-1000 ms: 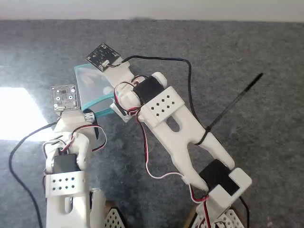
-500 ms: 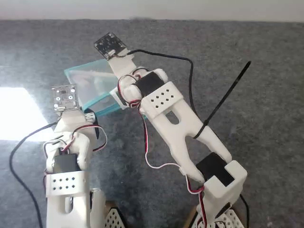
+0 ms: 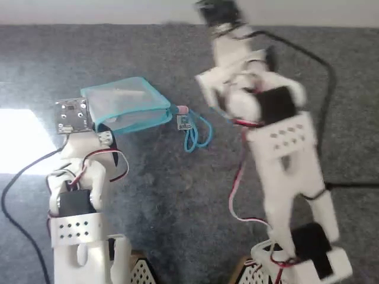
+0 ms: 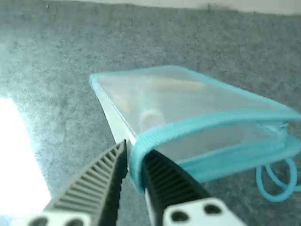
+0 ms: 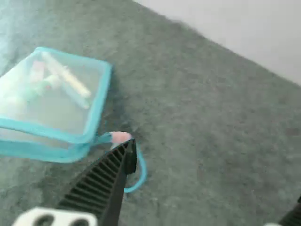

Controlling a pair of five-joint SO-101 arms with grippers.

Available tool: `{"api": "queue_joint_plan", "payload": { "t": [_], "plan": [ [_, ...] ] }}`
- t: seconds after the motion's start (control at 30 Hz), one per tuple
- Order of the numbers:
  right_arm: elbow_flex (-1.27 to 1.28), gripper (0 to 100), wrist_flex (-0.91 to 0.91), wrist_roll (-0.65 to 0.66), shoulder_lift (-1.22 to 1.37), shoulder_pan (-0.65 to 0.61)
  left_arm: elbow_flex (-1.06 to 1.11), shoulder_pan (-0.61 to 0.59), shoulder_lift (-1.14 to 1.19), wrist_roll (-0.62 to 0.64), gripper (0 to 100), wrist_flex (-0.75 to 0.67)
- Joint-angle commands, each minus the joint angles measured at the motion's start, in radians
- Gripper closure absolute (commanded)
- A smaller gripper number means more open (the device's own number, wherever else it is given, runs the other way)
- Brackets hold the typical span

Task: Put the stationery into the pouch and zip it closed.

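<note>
Pouch (image 3: pixel 127 106) has one corner held up off the grey table (image 3: pixel 177 201) in the left gripper (image 4: pixel 134 157). Its long axis runs straight away from that gripper, with the zip edge along the near long side. Left gripper is clenched on the teal zip edge at that corner, fabric pinched between the toothed jaws.

At the pouch end farthest from the left gripper: pink pull tab (image 3: pixel 182 110), then a blue cord loop (image 3: pixel 196 135) trailing on the table just past it.

Right gripper (image 5: pixel 211 179) is past the cord end, farther again from the left gripper. It is released, jaws spread wide with nothing between them. One toothed finger (image 5: pixel 110 174) has its tip well above the pull tab, not touching it. Right arm (image 3: pixel 278 130) stands tall over that side, well apart from the left gripper.

Bright light patch (image 3: pixel 21 142) on the table beside the left gripper, on the side away from the pouch.

Pouch look: see-through sides, teal trim all round, slightly puffed. Stationery (image 5: pixel 66 77) shows inside as pale stick shapes plus pinkish and green bits. Whether the zip is fully shut cannot be told.
</note>
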Motion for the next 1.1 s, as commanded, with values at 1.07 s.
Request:
{"api": "queue_joint_plan", "payload": {
  "t": [1.07],
  "plan": [
    [1.019,85.0,-0.36,-0.041,-0.746,-0.157,-0.57,-0.043,0.0,0.012,99,0.264]
  ]
}}
